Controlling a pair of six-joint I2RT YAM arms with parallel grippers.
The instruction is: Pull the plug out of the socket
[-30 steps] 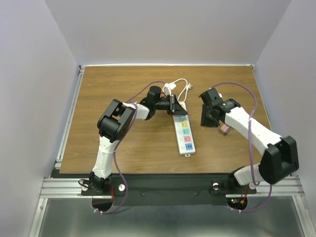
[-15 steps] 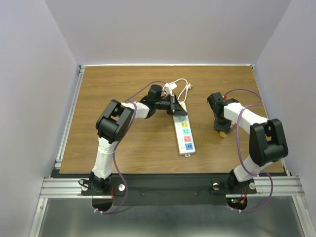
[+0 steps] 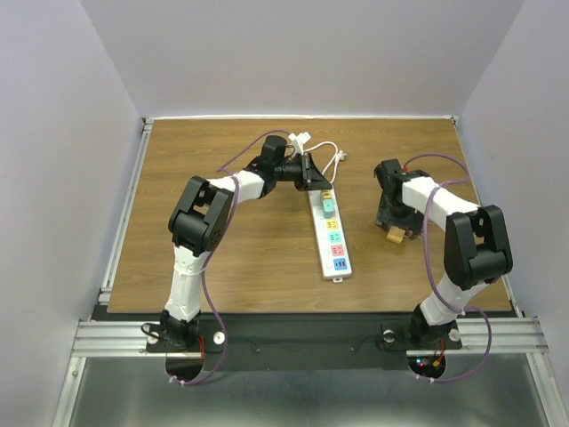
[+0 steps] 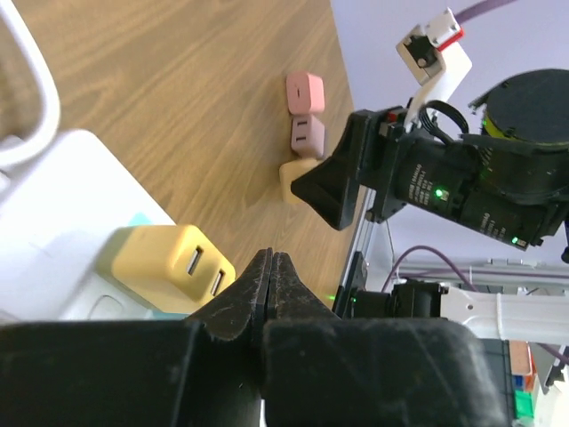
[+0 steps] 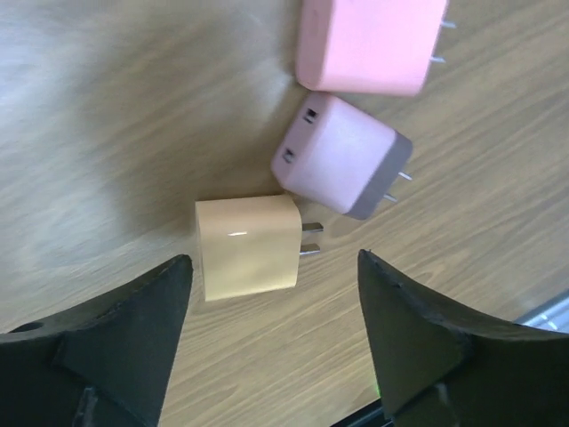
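Note:
The socket is a long white strip lying lengthwise mid-table, its white cord coiled behind it. A yellow plug with two slots sits in the socket near its far end; from above, the plug is small. My left gripper hovers just past that far end; its jaws are pressed together on nothing. My right gripper stands open, low over the table. A cream plug lies loose on the wood between its fingertips.
Two more loose plugs lie on the table by the cream one: a mauve plug and a pink plug. From above, this cluster sits right of the strip. The right arm shows in the left wrist view. The table's right edge is close.
My right gripper came down to the table and opened, leaving the cream plug beside the other two. My left gripper drew back off the strip's far end.

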